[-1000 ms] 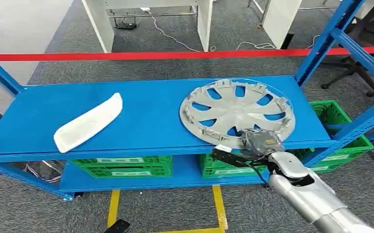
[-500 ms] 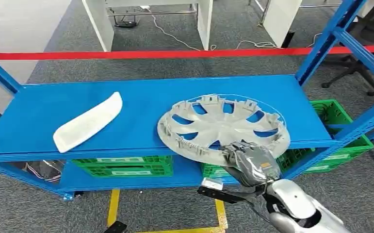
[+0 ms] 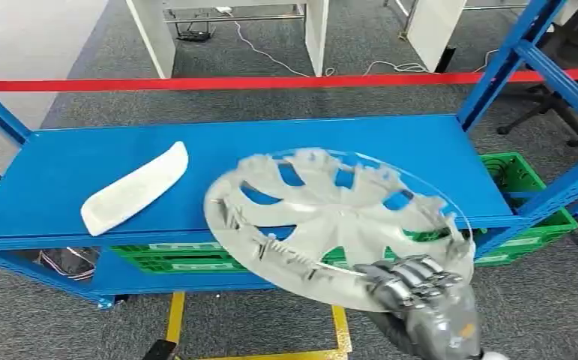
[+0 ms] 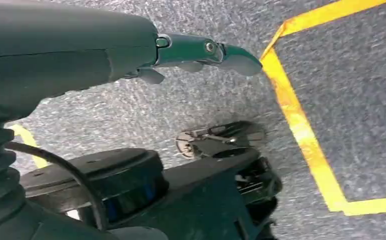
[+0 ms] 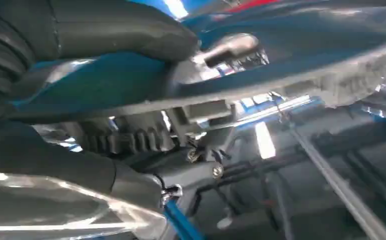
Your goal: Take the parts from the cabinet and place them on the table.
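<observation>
A silver wheel cover (image 3: pixel 323 217) with spoke cut-outs hangs tilted in front of the blue shelf (image 3: pixel 61 180), lifted off it. My right hand (image 3: pixel 420 289) grips its near rim from below, fingers wrapped over the edge. Up close in the right wrist view, the rim (image 5: pixel 261 82) runs across between my thumb (image 5: pixel 110 27) and the fingers. A white curved trim part (image 3: pixel 134 188) lies on the shelf's left half. My left hand (image 4: pixel 201 52) hangs over the grey carpet with nothing in it, its fingers stretched out.
Green crates (image 3: pixel 188 257) sit on the lower shelf level, and another (image 3: pixel 522 187) at the right. Blue uprights (image 3: pixel 507 56) frame the rack's right side. A red tape line (image 3: pixel 271 84) crosses behind. Yellow floor tape (image 3: pixel 338 319) marks the carpet in front.
The wheel cover has come off the shelf's right half, moving toward me and to the left in my right hand, and it tilts more. The white trim part has stayed put.
</observation>
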Tool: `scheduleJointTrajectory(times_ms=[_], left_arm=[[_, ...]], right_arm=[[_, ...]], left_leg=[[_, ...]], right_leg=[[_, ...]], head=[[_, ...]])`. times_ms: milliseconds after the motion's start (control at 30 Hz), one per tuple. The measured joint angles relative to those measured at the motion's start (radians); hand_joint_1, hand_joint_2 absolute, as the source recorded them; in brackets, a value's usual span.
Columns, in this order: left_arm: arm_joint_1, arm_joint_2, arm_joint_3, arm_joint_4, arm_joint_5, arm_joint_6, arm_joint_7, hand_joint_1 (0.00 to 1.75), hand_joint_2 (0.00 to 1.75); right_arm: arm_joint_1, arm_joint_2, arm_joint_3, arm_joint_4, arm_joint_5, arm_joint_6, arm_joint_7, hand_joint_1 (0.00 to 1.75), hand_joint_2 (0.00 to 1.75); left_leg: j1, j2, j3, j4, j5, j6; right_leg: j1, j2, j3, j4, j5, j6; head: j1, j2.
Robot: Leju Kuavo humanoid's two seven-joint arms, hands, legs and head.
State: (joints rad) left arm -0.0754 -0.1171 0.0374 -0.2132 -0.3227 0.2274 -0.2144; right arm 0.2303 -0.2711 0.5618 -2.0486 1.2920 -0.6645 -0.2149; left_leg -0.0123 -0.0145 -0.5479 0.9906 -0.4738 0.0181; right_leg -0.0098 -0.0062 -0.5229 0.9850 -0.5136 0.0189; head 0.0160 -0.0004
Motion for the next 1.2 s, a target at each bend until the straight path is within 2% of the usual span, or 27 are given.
scheduleJointTrajectory(times_ms=[67,233,267,300,367,500,600,700,767,867,967,1000,1033,1067,1100,1133,1167,1200], left_arm=[[-0.001,-0.003,0.013,0.000,0.000,0.004,-0.004,0.00,1.75],[-0.001,-0.005,0.025,0.000,0.000,0.005,-0.005,0.00,1.75],[-0.001,-0.005,0.029,0.000,0.009,0.004,-0.019,0.00,1.75],[-0.001,-0.006,0.036,0.000,0.018,0.002,-0.038,0.00,1.75],[-0.001,-0.009,0.050,0.000,0.032,-0.006,-0.077,0.00,1.75],[0.000,-0.017,0.083,0.000,0.048,0.020,-0.139,0.00,1.75],[0.000,-0.024,0.099,0.000,0.035,0.041,-0.156,0.00,1.75],[0.000,-0.027,0.103,0.000,0.000,0.060,-0.156,0.00,1.75],[-0.001,-0.028,0.103,0.000,-0.026,0.075,-0.145,0.00,1.75],[-0.001,-0.029,0.102,0.000,-0.048,0.085,-0.136,0.00,1.75],[-0.002,-0.030,0.102,0.000,-0.064,0.087,-0.131,0.00,1.75],[-0.003,-0.034,0.101,0.000,-0.071,0.087,-0.129,0.00,1.75],[-0.004,-0.034,0.101,0.000,-0.078,0.088,-0.129,0.00,1.75],[-0.006,-0.035,0.101,0.000,-0.083,0.089,-0.128,0.00,1.75],[-0.006,-0.036,0.101,0.000,-0.090,0.089,-0.125,0.00,1.75],[-0.005,-0.037,0.100,0.000,-0.097,0.089,-0.125,0.00,1.75],[-0.005,-0.037,0.100,0.000,-0.101,0.090,-0.124,0.00,1.75],[-0.005,-0.037,0.100,0.000,-0.108,0.092,-0.124,0.00,1.75]], right_arm=[[0.013,0.025,-0.037,-0.035,-0.013,0.000,-0.040,1.75,1.75],[0.044,0.055,-0.078,-0.069,-0.020,0.000,-0.058,1.75,1.75],[0.053,0.063,-0.087,-0.078,-0.081,0.000,-0.096,1.75,1.75],[0.067,0.082,-0.102,-0.080,-0.179,0.000,-0.165,1.75,1.75],[0.091,0.116,-0.135,-0.081,-0.440,-0.014,-0.338,1.75,1.75],[0.137,0.128,-0.128,-0.118,-0.719,-0.026,-0.452,1.75,1.75],[0.158,0.128,-0.121,-0.132,-0.865,-0.019,-0.471,1.75,1.75],[0.164,0.125,-0.108,-0.138,-0.945,0.010,-0.474,1.75,1.75],[0.163,0.124,-0.100,-0.138,-1.028,0.073,-0.476,1.75,1.75],[0.163,0.124,-0.100,-0.127,-1.076,0.155,-0.476,1.75,1.75],[0.157,0.124,-0.098,-0.116,-1.118,0.212,-0.476,1.75,1.75],[0.157,0.124,-0.098,-0.114,-1.131,0.233,-0.476,1.75,1.75],[0.157,0.124,-0.098,-0.110,-1.145,0.254,-0.476,1.75,1.75],[0.154,0.124,-0.098,-0.107,-1.160,0.279,-0.476,1.75,1.75],[0.151,0.124,-0.100,-0.102,-1.171,0.306,-0.477,1.75,1.75],[0.152,0.125,-0.104,-0.097,-1.178,0.330,-0.476,1.75,1.75],[0.155,0.127,-0.109,-0.089,-1.177,0.353,-0.476,1.75,1.75],[0.157,0.127,-0.113,-0.082,-1.175,0.370,-0.476,1.75,1.75]], left_leg=[[0.000,0.001,0.001,0.000,0.000,0.000],[0.000,0.001,0.001,0.000,0.001,0.000],[0.000,0.001,0.001,0.000,0.001,0.000],[0.000,0.001,0.001,0.000,0.001,0.000],[0.000,0.001,0.001,0.000,0.001,0.000],[-0.001,0.001,0.000,0.001,0.000,0.000],[-0.003,0.001,0.000,0.001,0.000,0.001],[-0.005,0.001,-0.001,0.003,-0.001,0.002],[-0.006,0.001,-0.001,0.005,-0.002,0.004],[-0.008,0.001,-0.003,0.010,-0.004,0.008],[-0.009,0.001,-0.004,0.008,0.006,0.021],[0.005,0.004,0.000,-0.014,0.019,0.029],[0.002,0.005,0.000,-0.019,0.024,0.032],[0.003,0.006,-0.006,-0.019,0.029,0.036],[0.003,0.006,-0.011,-0.018,0.030,0.036],[0.002,0.007,-0.015,-0.017,0.032,0.036],[0.002,0.008,-0.020,-0.016,0.035,0.035],[0.002,0.008,-0.025,-0.013,0.037,0.031]], right_leg=[[0.000,0.000,0.000,0.000,0.000,0.000],[0.000,0.000,0.001,0.000,0.001,0.001],[0.000,0.000,0.001,0.000,0.001,0.001],[0.000,0.001,0.001,0.000,0.002,0.001],[0.000,0.001,0.001,0.000,0.001,0.001],[-0.002,0.000,0.001,0.000,0.001,0.002],[-0.003,0.001,0.000,0.000,0.001,0.002],[-0.004,0.000,0.000,0.000,0.002,0.003],[-0.005,0.001,0.001,0.000,0.003,0.004],[-0.006,0.000,0.000,0.000,0.003,0.008],[-0.008,0.000,0.002,-0.003,0.013,0.022],[-0.008,0.003,-0.001,0.001,-0.002,0.027],[-0.008,0.004,-0.014,0.019,-0.027,0.028],[-0.008,0.005,-0.040,0.082,-0.077,0.027],[-0.010,0.004,-0.072,0.165,-0.121,0.030],[-0.010,0.005,-0.100,0.239,-0.152,0.031],[-0.011,0.004,-0.118,0.289,-0.165,0.033],[-0.011,0.004,-0.114,0.292,-0.152,0.035]], head=[[0.000,0.000],[0.000,0.000],[0.000,0.000],[0.000,0.000],[-0.001,0.000],[0.001,0.000],[0.000,0.000],[0.001,0.000],[0.001,0.000],[0.000,0.000],[0.000,0.000],[0.000,0.000],[0.003,0.000],[0.005,0.000],[0.008,0.000],[0.007,0.000],[0.008,0.000],[0.008,0.000]])
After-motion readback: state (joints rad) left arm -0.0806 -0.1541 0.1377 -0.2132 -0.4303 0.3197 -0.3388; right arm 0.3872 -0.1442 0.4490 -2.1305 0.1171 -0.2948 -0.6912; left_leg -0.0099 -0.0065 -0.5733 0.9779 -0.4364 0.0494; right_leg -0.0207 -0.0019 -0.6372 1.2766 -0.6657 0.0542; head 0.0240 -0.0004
